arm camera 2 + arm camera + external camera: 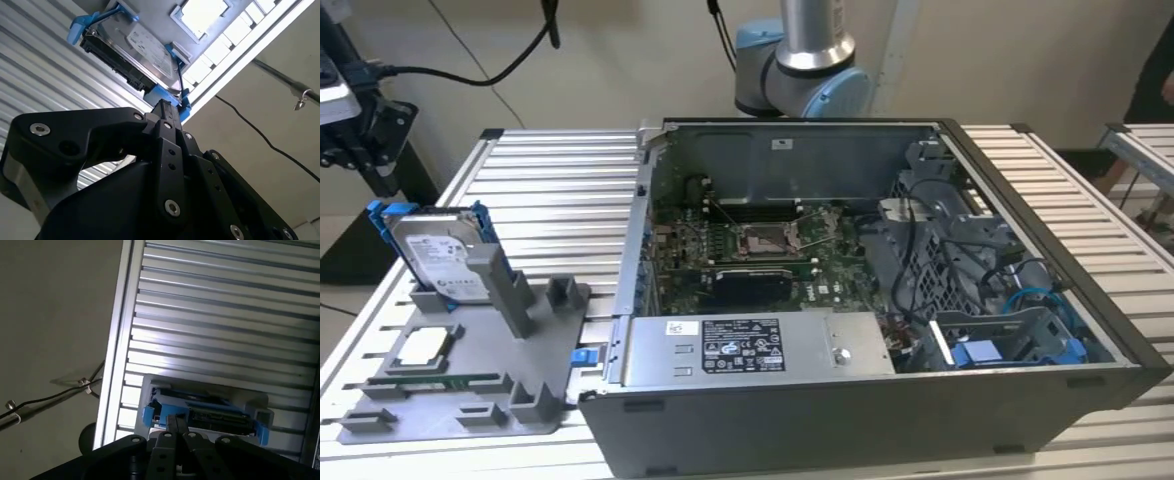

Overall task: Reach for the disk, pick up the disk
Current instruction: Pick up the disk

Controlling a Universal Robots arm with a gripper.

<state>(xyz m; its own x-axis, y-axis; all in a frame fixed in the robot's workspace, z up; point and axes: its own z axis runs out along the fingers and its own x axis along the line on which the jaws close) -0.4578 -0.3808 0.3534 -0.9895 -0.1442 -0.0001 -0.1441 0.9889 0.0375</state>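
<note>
Exterior view: off-arm, set high, looking down at an angle across the slatted counter (547, 190) and into the open computer case (854, 420); wide framing, moderate range. Both wrist views: mounted close behind the black end effector (164, 106), facing along it from opposing sides, very near. Overlap of all three: the disk (438, 255), at the exterior view's left, and the counter slats.

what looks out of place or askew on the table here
Nothing stands out as damaged or spilled. The disk stands on edge, slightly leaning, in a slot of the grey tray, which looks intended. The computer case lies open, seemingly on purpose. The gripper is close to the disk.
</note>
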